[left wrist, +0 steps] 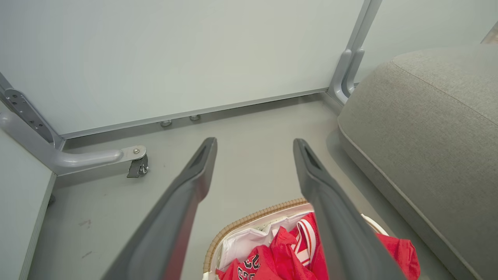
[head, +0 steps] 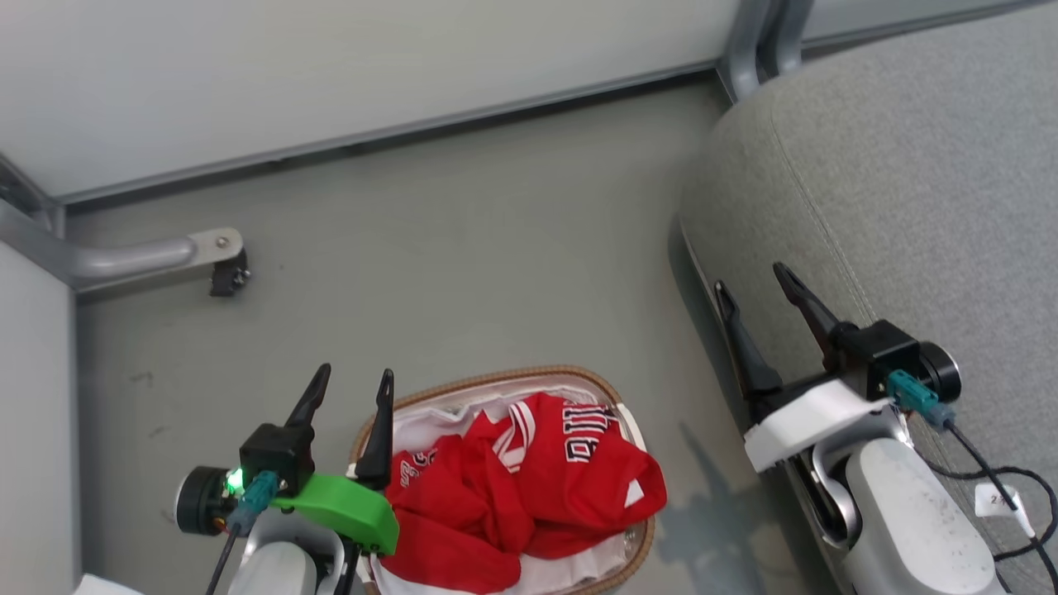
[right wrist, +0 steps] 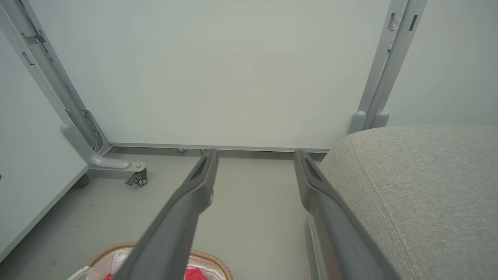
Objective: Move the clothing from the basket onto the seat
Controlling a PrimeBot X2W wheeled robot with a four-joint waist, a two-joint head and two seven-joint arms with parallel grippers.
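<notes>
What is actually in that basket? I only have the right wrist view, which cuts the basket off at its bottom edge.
Observer: Red clothing is heaped in the basket; one piece is a jersey with black, white-edged letters.
Operator: Where is the left claw?
Observer: The left claw stands open at the basket's left rim, holding nothing.
Operator: Is everything inside the rim?
Observer: No, the clothing spills over the rim on the side toward the seat.
</notes>
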